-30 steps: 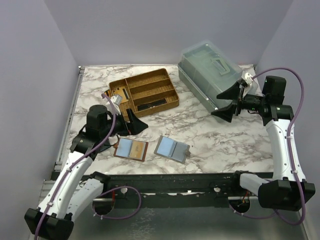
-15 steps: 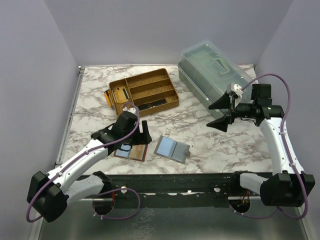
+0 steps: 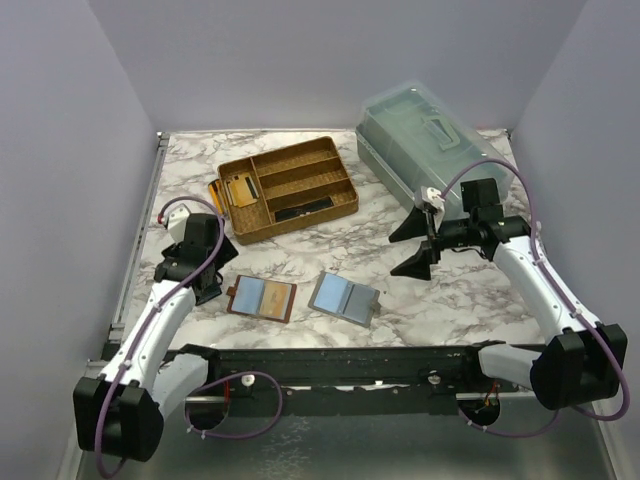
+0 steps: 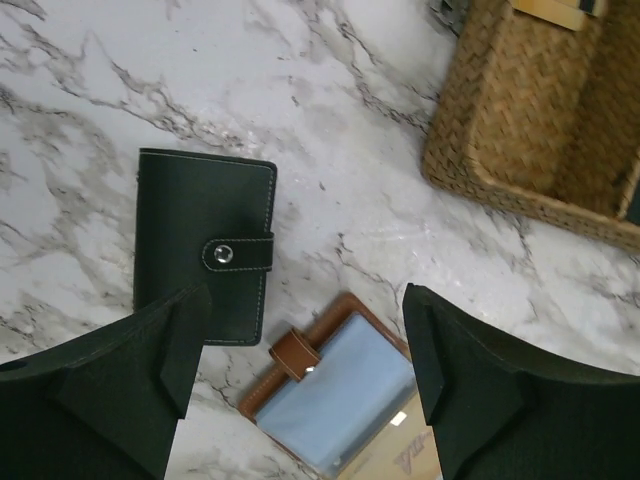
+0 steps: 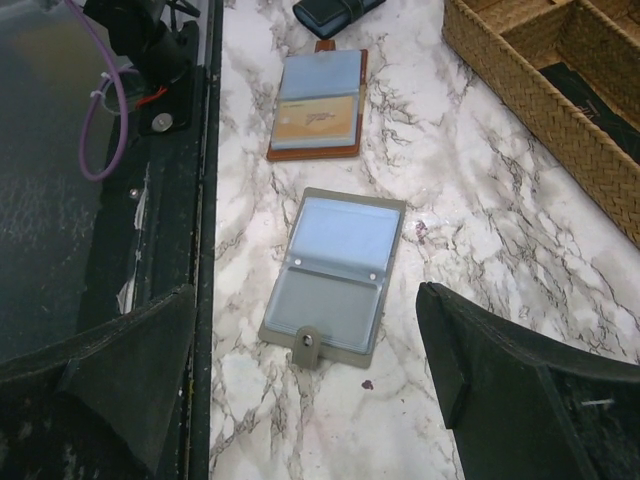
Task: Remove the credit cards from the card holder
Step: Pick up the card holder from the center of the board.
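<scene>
The black card holder [image 4: 205,255] lies closed on the marble with its strap snapped shut. It also shows at the top edge of the right wrist view [image 5: 335,12]. In the top view my left gripper hides it. No credit cards show; the holder is closed. My left gripper [image 4: 305,300] [image 3: 207,288] is open and empty. It hovers just right of the black holder, its left finger over the holder's lower edge. My right gripper [image 5: 307,295] [image 3: 412,245] is open and empty, above the table's middle right.
An open brown holder [image 3: 261,298] [image 4: 340,390] with tan pockets lies right of the black one. An open grey holder [image 3: 344,298] [image 5: 335,275] lies beside it. A wicker tray [image 3: 285,152] with gold-tan cards [image 3: 238,190] stands behind. A clear plastic box [image 3: 425,140] stands back right.
My left arm has swung back left, from over the brown holder to over the black holder. My right gripper has moved left and lower, toward the table's middle. Both stay open.
</scene>
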{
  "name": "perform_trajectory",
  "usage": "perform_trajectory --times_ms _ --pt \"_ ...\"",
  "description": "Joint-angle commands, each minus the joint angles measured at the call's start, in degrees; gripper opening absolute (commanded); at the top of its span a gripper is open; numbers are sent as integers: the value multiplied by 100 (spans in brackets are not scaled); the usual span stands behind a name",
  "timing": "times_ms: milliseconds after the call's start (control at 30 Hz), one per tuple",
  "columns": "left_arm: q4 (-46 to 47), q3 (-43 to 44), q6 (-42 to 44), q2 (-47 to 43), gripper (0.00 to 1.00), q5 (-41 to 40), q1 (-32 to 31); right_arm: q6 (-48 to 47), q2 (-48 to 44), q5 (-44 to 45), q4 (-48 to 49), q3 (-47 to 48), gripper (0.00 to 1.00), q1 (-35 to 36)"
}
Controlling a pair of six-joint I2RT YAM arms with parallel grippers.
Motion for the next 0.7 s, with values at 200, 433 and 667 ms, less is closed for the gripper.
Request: perform_trajectory --times_ms 200,433,667 --pt "447 52 189 891 59 1026 1619 34 -252 23 216 -281 99 219" --pt "693 -122 263 1220 57 1812 2273 -17 -313 -1 160 -287 99 266" --pt "811 -205 245 1492 51 2201 2477 8 -280 13 178 -307 99 266"
